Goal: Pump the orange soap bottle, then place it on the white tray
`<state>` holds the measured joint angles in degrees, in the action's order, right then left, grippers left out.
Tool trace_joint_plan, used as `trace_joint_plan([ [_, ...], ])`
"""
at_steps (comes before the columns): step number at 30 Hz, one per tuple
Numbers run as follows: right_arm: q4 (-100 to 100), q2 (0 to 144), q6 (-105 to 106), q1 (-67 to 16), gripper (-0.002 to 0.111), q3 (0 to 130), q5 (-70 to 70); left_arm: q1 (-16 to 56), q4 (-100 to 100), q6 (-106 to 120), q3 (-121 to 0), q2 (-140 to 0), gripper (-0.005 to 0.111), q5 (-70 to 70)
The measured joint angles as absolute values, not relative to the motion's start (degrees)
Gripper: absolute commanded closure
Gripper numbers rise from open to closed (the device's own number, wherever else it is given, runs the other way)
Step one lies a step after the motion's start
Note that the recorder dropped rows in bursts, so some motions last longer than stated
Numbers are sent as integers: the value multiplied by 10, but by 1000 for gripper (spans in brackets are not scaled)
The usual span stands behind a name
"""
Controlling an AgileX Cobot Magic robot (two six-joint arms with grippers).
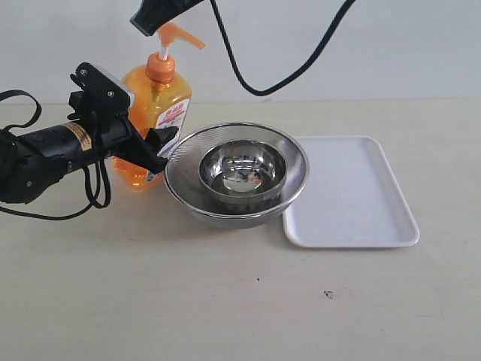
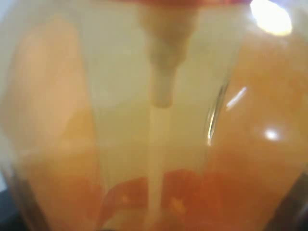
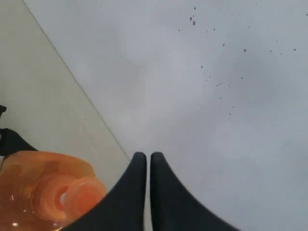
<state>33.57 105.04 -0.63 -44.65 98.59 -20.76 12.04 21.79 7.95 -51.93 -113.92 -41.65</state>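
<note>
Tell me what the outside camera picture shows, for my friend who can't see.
The left claw grips an orange soap bottle by its body, while the shut right claw hangs just over its pump. Next to the bottle on a pale table sits a metal mesh bowl with a smaller bowl inside, then a white tray.

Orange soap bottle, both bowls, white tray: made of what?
Orange soap bottle: translucent glossy plastic, apparently; liquid and dip tube show through.
Mesh bowl: metal, likely steel; fine perforated wall, shiny rim.
Inner bowl: polished metal, mirror reflections.
White tray: probably plastic, smooth matte, rounded moulded rim.
</note>
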Motion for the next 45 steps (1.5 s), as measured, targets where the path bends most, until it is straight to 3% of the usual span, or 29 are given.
trace_joint_plan([
  [45,258,1097,40,-461,108,994,-231,120,212,76,-519,-1139,102,-416],
])
